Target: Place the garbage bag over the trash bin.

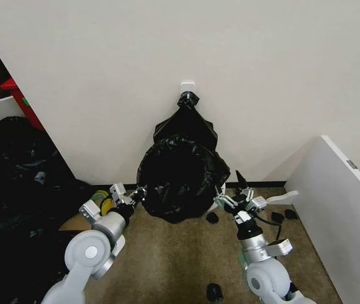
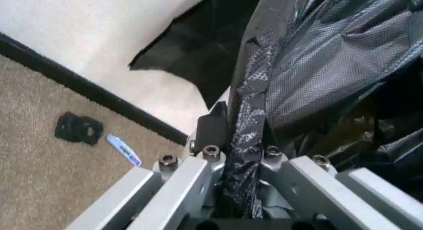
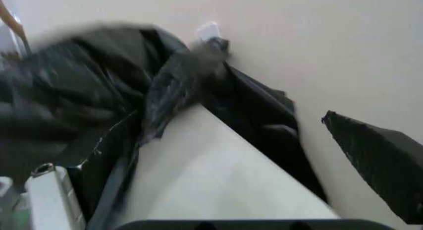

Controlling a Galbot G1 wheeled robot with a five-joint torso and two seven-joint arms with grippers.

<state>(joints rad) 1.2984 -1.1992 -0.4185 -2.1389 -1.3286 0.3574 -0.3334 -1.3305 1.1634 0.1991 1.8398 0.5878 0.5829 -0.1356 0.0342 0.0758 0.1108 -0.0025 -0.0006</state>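
While left gripper (image 2: 228,155) pinches bag (image 1: 181,177) — right gripper (image 1: 238,201) spread, empty | risk: film tears, slips off bin (image 3: 211,175)

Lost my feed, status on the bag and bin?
Left gripper shut on garbage bag, at its left edge. Right gripper at the bag's right edge. Bag covers trash bin. Small black scraps on carpet.

The head camera looks forward and down at the garbage bag (image 1: 181,174) against the wall. Both wrist cameras sit close against that same bag (image 2: 330,56) (image 3: 99,101), facing the wall.
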